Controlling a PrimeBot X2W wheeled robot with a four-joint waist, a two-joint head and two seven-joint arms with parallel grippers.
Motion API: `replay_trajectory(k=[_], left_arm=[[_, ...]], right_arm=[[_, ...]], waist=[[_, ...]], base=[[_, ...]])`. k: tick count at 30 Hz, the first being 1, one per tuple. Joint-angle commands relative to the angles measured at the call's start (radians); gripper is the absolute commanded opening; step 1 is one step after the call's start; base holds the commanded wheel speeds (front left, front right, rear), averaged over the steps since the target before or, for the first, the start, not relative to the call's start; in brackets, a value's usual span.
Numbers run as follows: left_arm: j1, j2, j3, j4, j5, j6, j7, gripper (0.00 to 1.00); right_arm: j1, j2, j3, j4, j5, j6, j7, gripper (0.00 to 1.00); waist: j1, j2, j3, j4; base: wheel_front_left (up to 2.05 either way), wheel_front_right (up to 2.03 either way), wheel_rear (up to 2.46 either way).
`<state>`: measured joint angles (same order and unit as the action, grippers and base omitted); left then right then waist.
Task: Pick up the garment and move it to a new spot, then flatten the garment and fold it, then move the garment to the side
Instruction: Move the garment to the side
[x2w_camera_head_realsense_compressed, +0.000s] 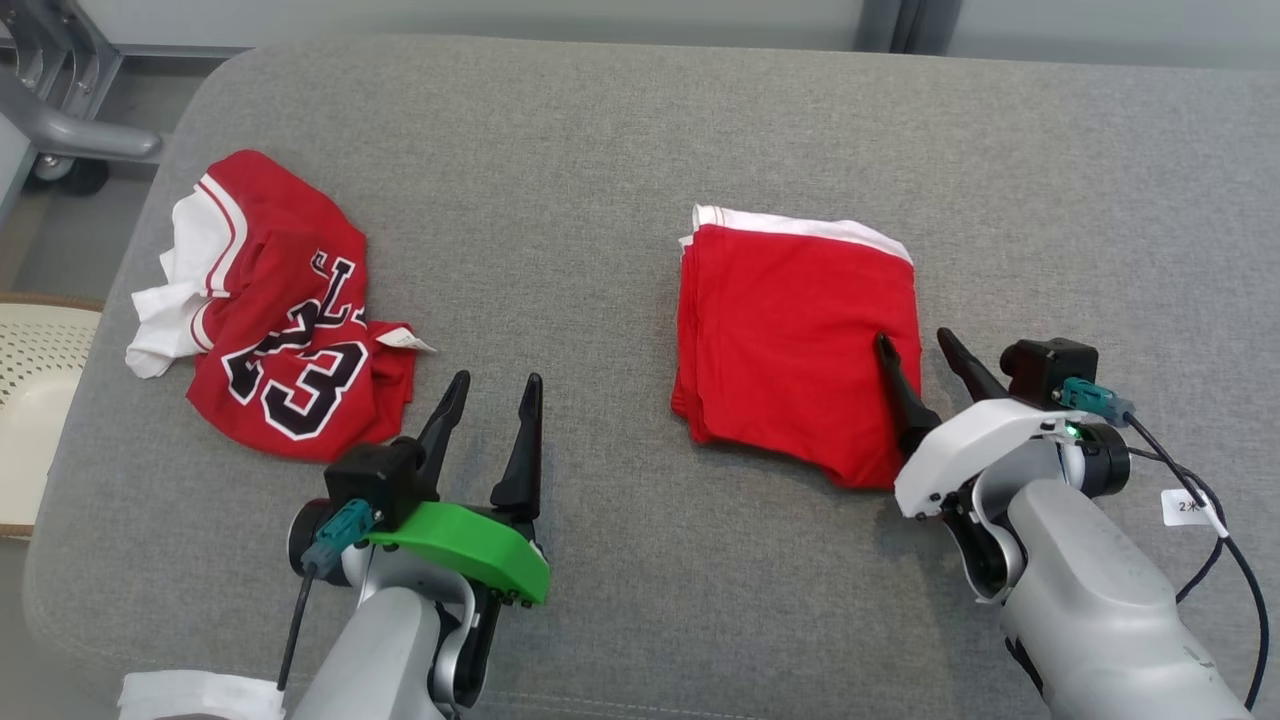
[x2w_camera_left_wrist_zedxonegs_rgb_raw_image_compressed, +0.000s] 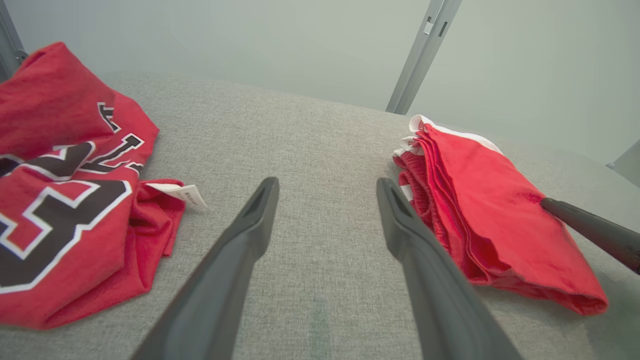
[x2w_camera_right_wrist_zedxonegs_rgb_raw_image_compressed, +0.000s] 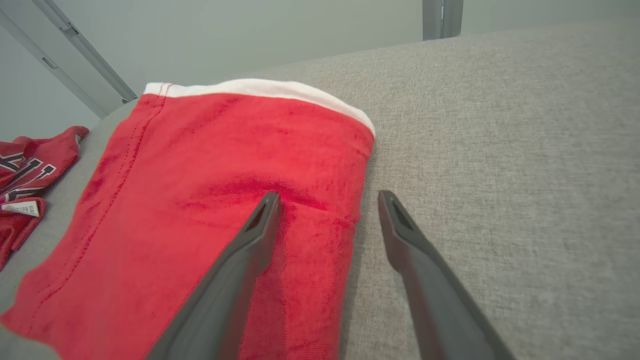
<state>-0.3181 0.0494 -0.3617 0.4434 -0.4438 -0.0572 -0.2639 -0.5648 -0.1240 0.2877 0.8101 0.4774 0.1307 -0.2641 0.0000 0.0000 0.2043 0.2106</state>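
Note:
A folded red garment (x2w_camera_head_realsense_compressed: 790, 340) with a white band along its far edge lies right of centre on the grey cushion (x2w_camera_head_realsense_compressed: 600, 170). My right gripper (x2w_camera_head_realsense_compressed: 913, 337) is open at its near right corner, the left finger over the cloth and the right finger past its edge. The right wrist view shows the same folded garment (x2w_camera_right_wrist_zedxonegs_rgb_raw_image_compressed: 210, 200) under the open right gripper (x2w_camera_right_wrist_zedxonegs_rgb_raw_image_compressed: 327, 197). My left gripper (x2w_camera_head_realsense_compressed: 495, 378) stands open over bare cushion, holding nothing. From the left wrist, the folded garment (x2w_camera_left_wrist_zedxonegs_rgb_raw_image_compressed: 480, 210) lies to the right of the open left gripper (x2w_camera_left_wrist_zedxonegs_rgb_raw_image_compressed: 327, 187).
A crumpled red and white jersey (x2w_camera_head_realsense_compressed: 270, 320) with black number 23 lies at the left, also in the left wrist view (x2w_camera_left_wrist_zedxonegs_rgb_raw_image_compressed: 65, 190). A pale perforated basket (x2w_camera_head_realsense_compressed: 35, 400) stands off the cushion's left edge. A metal frame (x2w_camera_head_realsense_compressed: 60, 110) is at the far left.

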Motion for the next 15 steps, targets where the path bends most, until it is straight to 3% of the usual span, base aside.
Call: replay_trajectory(k=[1,7,8,9,10,15], left_arm=[[-0.009,0.003,-0.002,-0.005,-0.001,0.001,-0.001,1.0],[-0.025,0.003,-0.021,-0.003,0.016,-0.005,-0.001,1.0],[-0.026,0.003,-0.022,-0.003,0.017,-0.004,-0.001,1.0],[-0.027,0.003,-0.024,-0.004,0.018,-0.004,-0.001,1.0],[-0.028,0.003,-0.025,-0.005,0.02,-0.002,-0.001,1.0],[-0.017,0.003,-0.015,-0.002,0.044,0.007,0.0,1.0]], right_arm=[[0.002,0.0,-0.003,0.012,0.001,0.0,0.0,1.0],[-0.023,0.026,-0.028,0.117,0.007,0.0,0.0,1.0],[-0.029,0.031,-0.022,0.131,0.01,0.0,0.0,0.65],[-0.035,0.035,-0.013,0.141,0.011,0.0,0.001,0.22],[-0.038,0.04,-0.007,0.144,0.02,0.0,0.001,0.0],[-0.055,0.027,-0.016,0.098,0.002,0.0,0.0,0.0]], waist=[[0.0,0.0,0.01,0.008],[0.0,0.0,0.021,0.038],[0.0,0.0,0.021,0.041],[0.0,0.0,0.021,0.043],[0.0,0.0,0.02,0.045],[0.0,0.0,0.002,0.011]], base=[[0.0,0.0,0.0],[0.0,0.0,0.0],[0.0,0.0,0.0],[0.0,0.0,0.0],[0.0,0.0,0.0],[0.0,0.0,0.0]])
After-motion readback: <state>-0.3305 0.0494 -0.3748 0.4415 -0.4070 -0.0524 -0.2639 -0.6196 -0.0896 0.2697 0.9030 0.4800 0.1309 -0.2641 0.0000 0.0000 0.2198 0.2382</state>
